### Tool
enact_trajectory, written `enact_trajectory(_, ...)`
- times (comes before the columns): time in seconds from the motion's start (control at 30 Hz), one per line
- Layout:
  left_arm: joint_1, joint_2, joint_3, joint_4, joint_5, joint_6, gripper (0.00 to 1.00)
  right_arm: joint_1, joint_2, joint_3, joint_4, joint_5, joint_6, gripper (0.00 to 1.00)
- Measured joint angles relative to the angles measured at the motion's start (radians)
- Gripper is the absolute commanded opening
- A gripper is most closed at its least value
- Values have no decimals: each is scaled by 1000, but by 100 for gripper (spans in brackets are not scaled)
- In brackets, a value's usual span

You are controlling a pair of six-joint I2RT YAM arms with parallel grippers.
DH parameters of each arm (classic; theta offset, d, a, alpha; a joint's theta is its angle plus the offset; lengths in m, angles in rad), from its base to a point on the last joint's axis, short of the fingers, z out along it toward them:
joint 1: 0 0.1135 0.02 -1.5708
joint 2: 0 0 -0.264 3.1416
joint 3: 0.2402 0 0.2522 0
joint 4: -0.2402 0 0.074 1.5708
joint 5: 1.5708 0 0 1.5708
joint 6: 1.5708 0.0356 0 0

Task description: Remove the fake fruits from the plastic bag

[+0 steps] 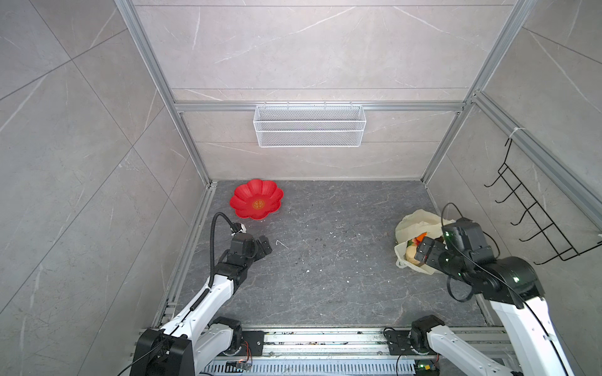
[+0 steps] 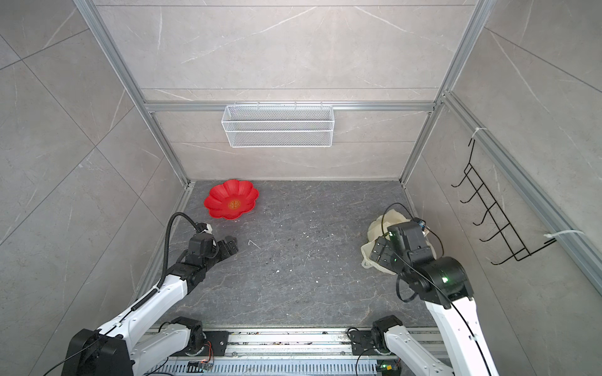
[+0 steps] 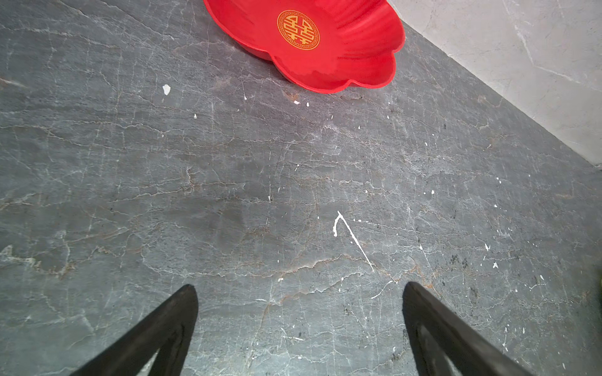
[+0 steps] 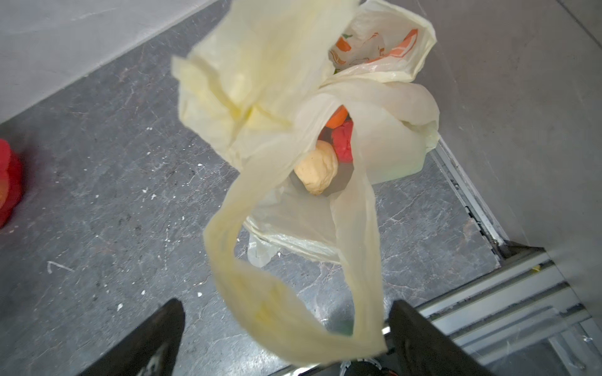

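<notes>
The plastic bag (image 4: pixel 260 81) is seen slumped by the right wall (image 1: pixel 462 195), fake fruits (image 4: pixel 317 171) lodged in its mouth. The right gripper (image 4: pixel 286 304) is held wide open above a loop handle (image 4: pixel 293 328), the left gripper (image 3: pixel 299 286) open and empty. The mouth is best parted before a fruit is pinched.

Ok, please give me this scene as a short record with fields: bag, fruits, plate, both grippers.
plastic bag: on the table, right side, mouth open
fake fruits: inside the bag; pale, red and orange ones visible
red plate: far left, empty
left gripper: open over bare table, holding nothing
right gripper: open over the bag, loop handle between its fingers
</notes>
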Motion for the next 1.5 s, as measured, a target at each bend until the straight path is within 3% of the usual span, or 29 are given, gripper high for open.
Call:
enact_trajectory(0.13,0,0,0,0,2,0,100,-6,57,-36,40,57,5,99)
enact_trajectory(0.23,0,3,0,1,20,1,100,-42,64,-85,76,81,8,93)
enact_trajectory(0.33,0,32,6,1,38,4,100,-86,61,-125,107,98,11,62)
enact_trajectory(0.43,-6,70,16,8,69,4,100,-121,47,-156,137,111,4,23)
enact_trajectory(0.5,-27,104,33,8,87,4,100,-138,28,-165,150,124,8,15)
enact_trajectory(0.63,-184,208,152,12,113,20,100,-147,-35,-173,168,154,6,15)
enact_trajectory(0.8,-421,387,408,95,191,82,100,-147,-122,-174,183,164,-4,15)
enact_trajectory(1.0,-628,640,699,275,361,220,100,-147,-176,-182,191,164,-24,15)
enact_trajectory(1.23,-738,824,863,367,482,363,100,-147,-201,-213,213,148,-50,15)
enact_trajectory(1.5,-771,1020,1080,362,478,426,100,-147,-222,-221,246,112,-73,15)
